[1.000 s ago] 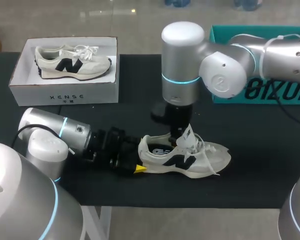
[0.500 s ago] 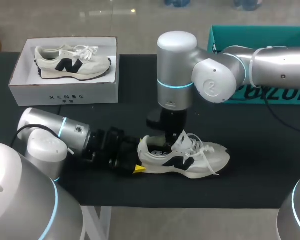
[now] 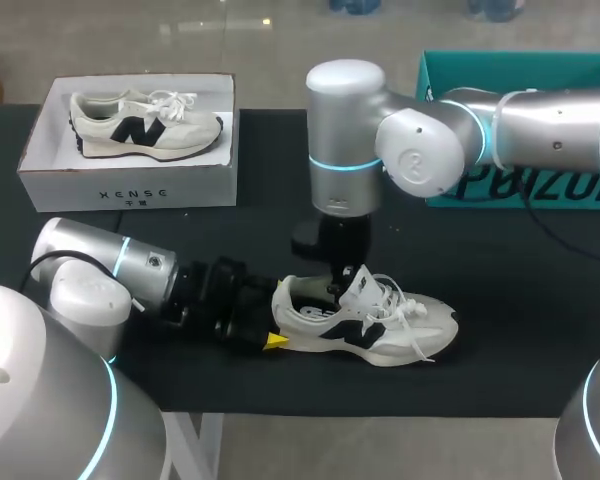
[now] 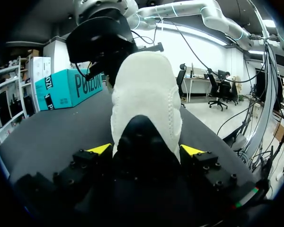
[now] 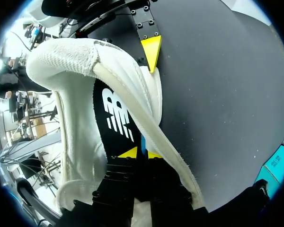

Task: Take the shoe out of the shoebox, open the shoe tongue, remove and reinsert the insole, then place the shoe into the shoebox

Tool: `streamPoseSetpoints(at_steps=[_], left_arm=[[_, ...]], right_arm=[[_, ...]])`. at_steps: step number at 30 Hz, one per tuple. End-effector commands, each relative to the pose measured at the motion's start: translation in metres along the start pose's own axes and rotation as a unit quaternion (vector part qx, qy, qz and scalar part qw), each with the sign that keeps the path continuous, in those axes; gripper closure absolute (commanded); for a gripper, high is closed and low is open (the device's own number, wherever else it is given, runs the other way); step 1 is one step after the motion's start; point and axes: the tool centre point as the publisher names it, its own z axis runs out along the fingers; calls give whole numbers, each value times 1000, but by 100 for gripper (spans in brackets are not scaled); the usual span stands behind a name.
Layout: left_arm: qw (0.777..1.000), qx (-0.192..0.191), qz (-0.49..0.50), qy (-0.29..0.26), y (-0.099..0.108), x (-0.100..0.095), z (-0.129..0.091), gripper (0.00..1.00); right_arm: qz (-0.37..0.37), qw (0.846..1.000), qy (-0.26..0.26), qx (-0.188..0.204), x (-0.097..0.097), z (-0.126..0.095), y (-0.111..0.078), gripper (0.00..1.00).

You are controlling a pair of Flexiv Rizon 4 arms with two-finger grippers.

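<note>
A white sneaker [image 3: 380,328] with a black logo stands on its sole on the black table. My left gripper [image 3: 276,320] comes in low from the left. In the left wrist view its yellow fingertips [image 4: 99,149] press both sides of the sneaker's heel [image 4: 146,90]. My right gripper [image 3: 335,288] reaches straight down into the shoe's mouth. In the right wrist view my right gripper [image 5: 141,152] is shut on the edge of the black insole [image 5: 114,116] inside the sneaker [image 5: 71,61]. The tongue and laces [image 3: 380,292] are pushed towards the toe. The white shoebox [image 3: 130,185] stands at the back left.
A second matching sneaker [image 3: 145,122] lies inside the shoebox. A teal box [image 3: 525,75] stands at the back right, behind my right arm. Bare black tabletop [image 3: 520,330] lies to the right of the sneaker.
My right arm has shifted left and lower into the shoe's mouth, and its fingers have closed on the insole. The sneaker has slid slightly left. My left arm has barely moved.
</note>
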Motion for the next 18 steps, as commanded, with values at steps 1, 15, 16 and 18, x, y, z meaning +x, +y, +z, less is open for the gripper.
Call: streamPoseSetpoints(at_steps=[1,15,16,18], left_arm=[[1000,-2,-1,-2,1,-7,9,100],[1000,-2,-1,-2,1,-7,9,100],[1000,-2,-1,-2,1,-7,9,100],[1000,-2,-1,-2,1,-7,9,100]], right_arm=[[1,1000,-1,6,12,42,8,100],[-2,1000,17,-5,8,15,-6,100],[-2,1000,16,-6,8,13,-7,100],[-5,1000,19,-7,7,9,-9,100]])
